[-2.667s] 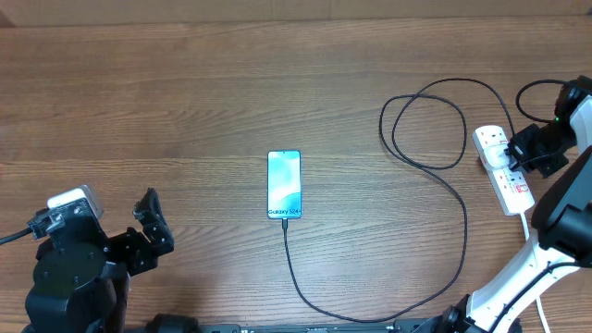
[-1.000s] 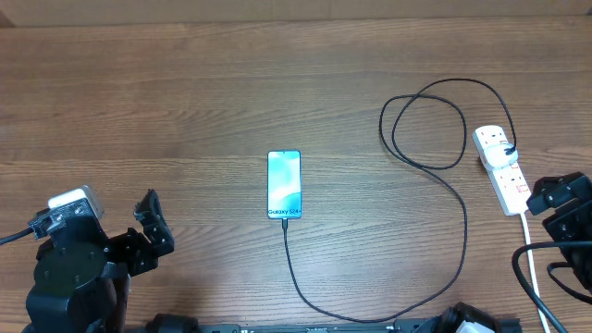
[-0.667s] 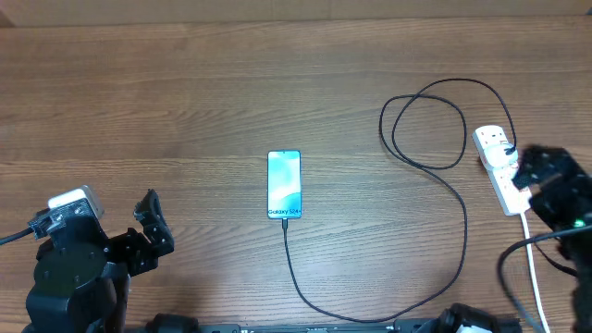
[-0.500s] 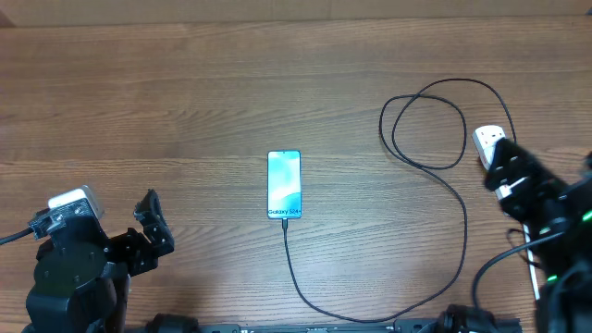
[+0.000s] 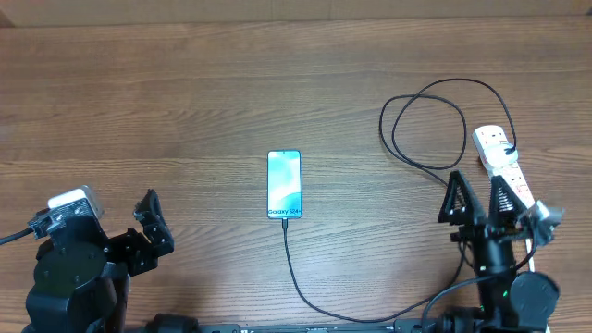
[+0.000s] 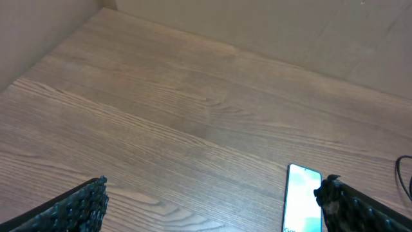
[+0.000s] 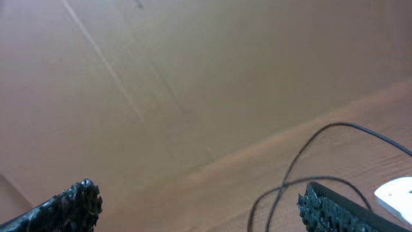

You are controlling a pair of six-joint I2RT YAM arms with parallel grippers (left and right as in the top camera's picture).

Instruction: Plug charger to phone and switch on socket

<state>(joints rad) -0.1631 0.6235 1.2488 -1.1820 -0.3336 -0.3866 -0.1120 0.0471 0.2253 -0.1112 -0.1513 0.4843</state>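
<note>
The phone (image 5: pixel 284 185) lies flat mid-table, its blue screen up, and shows again at the lower right of the left wrist view (image 6: pixel 302 201). The charger (image 5: pixel 460 222), a thin black cable, meets the phone's near end, sweeps along the front edge and loops up to the socket (image 5: pixel 497 148). This white strip lies at the right, only an edge of its near half hidden behind my right arm. My right gripper (image 5: pixel 479 197) stands open just left of the socket, holding nothing. My left gripper (image 5: pixel 153 224) is open at the near left, far from the phone. The right wrist view shows the cable loop (image 7: pixel 302 158) and the socket's corner (image 7: pixel 398 193).
A brown cardboard wall (image 7: pixel 193 64) backs the table's far edge. The socket's thick white cord (image 5: pixel 534 264) runs toward the front edge beside my right arm. Bare wood tabletop (image 5: pixel 185 92) spreads left of and behind the phone.
My right arm has risen from beside the socket, its open fingers now standing left of the strip. The left arm, phone and cable have not moved.
</note>
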